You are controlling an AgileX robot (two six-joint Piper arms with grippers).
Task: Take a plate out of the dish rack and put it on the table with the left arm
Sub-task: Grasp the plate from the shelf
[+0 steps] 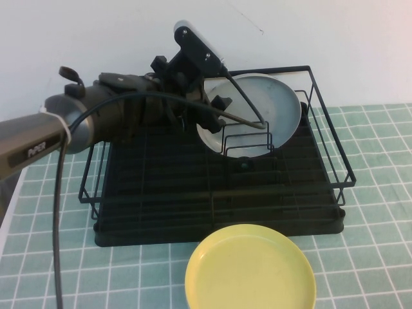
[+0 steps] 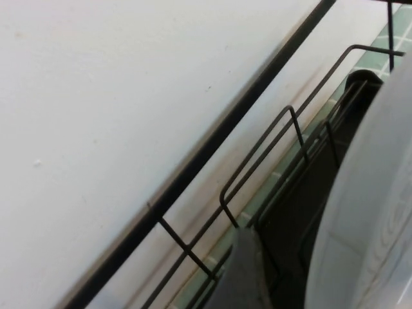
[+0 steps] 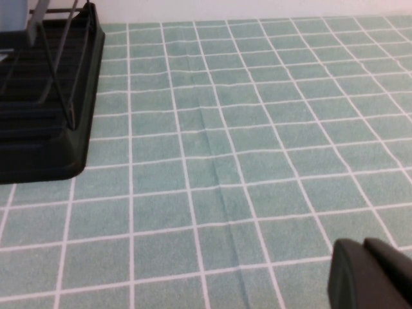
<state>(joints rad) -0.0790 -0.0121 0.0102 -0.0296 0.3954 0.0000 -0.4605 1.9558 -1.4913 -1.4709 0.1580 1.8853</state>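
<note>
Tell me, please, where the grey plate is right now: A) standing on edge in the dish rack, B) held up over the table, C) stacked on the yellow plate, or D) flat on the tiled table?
A: the grey plate stands on edge among the dividers of the dish rack, with the left gripper beside its rim.

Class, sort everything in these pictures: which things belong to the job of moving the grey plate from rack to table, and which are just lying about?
Belongs to the job:
grey plate, upright in the rack
dish rack
table
left gripper, open at the plate

Just there:
yellow plate, on the table before the rack
right gripper, low over the tiles
</note>
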